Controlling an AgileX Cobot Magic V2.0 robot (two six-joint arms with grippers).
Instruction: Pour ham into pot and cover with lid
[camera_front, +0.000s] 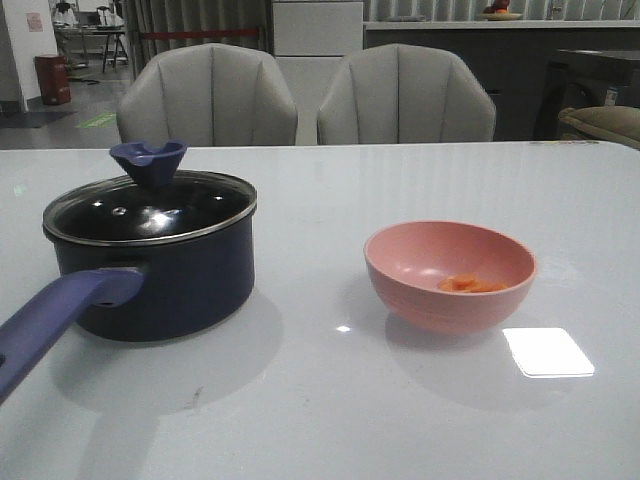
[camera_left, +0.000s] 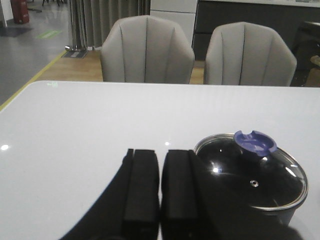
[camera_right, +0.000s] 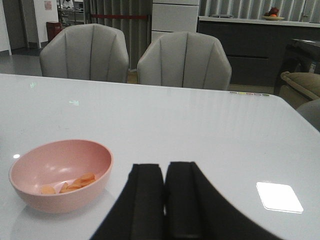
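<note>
Looks like a dining corner of an open showroom or office: white table (camera_front: 330, 400), two grey padded chairs (camera_front: 207, 97), curtains (camera_left: 107, 11), dark counter (camera_right: 250, 37) behind.

A glossy white table (camera_front: 330, 400) fills the near part of the scene, with a bright square patch of reflected light (camera_front: 547, 351) on its near right. Beyond its far edge stand two grey padded chairs with ribbed shell backs, one on the left (camera_front: 207, 98) and one on the right (camera_front: 405, 97). Behind them hang grey pleated curtains (camera_front: 195, 22) beside a white cabinet (camera_front: 317, 35). A dark counter (camera_front: 470, 60) runs along the far right wall. At far left, a red bin (camera_front: 52, 79) stands on a grey floor (camera_front: 40, 128).
</note>
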